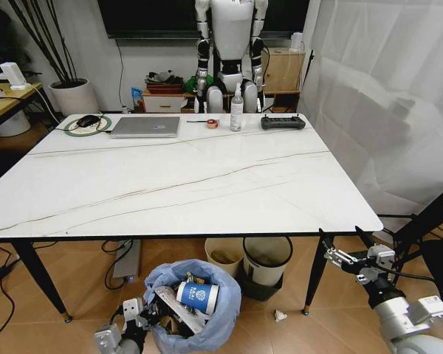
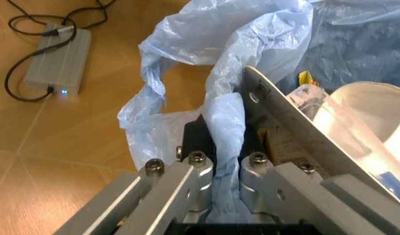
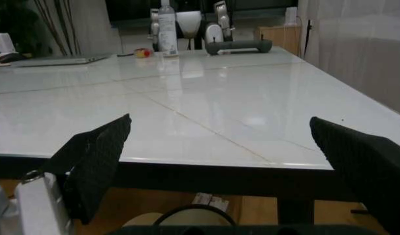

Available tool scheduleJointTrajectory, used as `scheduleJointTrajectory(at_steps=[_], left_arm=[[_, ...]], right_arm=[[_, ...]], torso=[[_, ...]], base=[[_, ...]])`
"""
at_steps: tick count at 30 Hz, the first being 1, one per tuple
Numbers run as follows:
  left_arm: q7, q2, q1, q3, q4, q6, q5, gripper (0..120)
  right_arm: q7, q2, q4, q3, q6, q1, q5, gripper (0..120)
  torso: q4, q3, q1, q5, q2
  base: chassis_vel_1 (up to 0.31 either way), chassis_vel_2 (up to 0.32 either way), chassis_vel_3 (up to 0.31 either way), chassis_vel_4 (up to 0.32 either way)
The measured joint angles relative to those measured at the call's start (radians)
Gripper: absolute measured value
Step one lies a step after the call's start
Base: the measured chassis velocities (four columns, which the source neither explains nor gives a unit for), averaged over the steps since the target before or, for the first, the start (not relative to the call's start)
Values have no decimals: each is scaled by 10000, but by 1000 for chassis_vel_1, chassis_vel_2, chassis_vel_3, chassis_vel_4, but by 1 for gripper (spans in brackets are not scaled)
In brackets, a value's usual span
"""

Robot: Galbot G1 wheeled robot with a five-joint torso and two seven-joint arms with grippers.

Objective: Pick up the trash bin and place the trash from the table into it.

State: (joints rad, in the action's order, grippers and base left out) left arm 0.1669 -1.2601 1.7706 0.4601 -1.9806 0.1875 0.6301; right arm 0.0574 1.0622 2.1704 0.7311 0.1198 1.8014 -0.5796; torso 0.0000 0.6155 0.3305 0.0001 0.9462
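I see the trash bin [image 1: 196, 310] held off the floor below the bench's [image 1: 177, 184] near edge, about 6 o'clock in the head view; my left end effector [image 1: 144, 313] is clenched on its blue bag at the rim; a blue-white paper cup [image 1: 198, 296] lies inside, its printing unreadable; my right end effector [image 1: 343, 258] hangs released, fingers [image 3: 95, 161] spread wide, at 4 o'clock beside the bench corner.

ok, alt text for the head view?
The left gripper is shut on the rim of the blue-bagged trash bin held off the floor, which holds a blue-white paper cup. The open right gripper hovers off the white marble table's front right corner.
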Motion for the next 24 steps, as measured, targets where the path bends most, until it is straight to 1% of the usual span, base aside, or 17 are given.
scheduleJointTrajectory(at_steps=[4, 9, 10, 12, 14, 20, 24], left_arm=[[16, -56, -255, -141, 170, 16, -56, 0], [31, -42, -361, -171, 225, 44, -62, 0], [32, -11, -378, -163, 239, 46, -61, 0], [26, 18, -380, -151, 252, 46, -51, 0], [25, 23, -380, -148, 257, 47, -50, 0], [0, 64, -377, -139, 286, 41, -32, 0], [-9, 69, -387, -139, 287, 40, -26, 0]], right_arm=[[0, 0, 0, 0, 0, 0, 0, 100], [0, 0, 0, 0, 0, -1, 0, 100], [0, 0, 0, 0, 0, 0, 0, 100], [0, 0, 0, 0, 0, 0, 0, 100], [0, 0, 0, 0, 0, 0, 0, 100], [0, 0, 0, 0, 0, 0, 0, 100], [0, 0, 0, 0, 0, 0, 0, 100]], torso=[[-1, -140, -106, -1, -246], [-1, -237, -180, -1, -419], [-1, -296, -220, 0, -516], [-1, -354, -261, 0, -616], [-1, -363, -268, 0, -633], [-1, -568, -421, 0, -989], [0, -644, -476, -1, -1119]], base=[[0, 0, 0, 0], [0, 0, 0, 0], [0, 0, 0, 0], [0, 0, 0, 0], [0, 0, 0, 0], [0, 0, 0, 0], [0, 0, 0, 0]])
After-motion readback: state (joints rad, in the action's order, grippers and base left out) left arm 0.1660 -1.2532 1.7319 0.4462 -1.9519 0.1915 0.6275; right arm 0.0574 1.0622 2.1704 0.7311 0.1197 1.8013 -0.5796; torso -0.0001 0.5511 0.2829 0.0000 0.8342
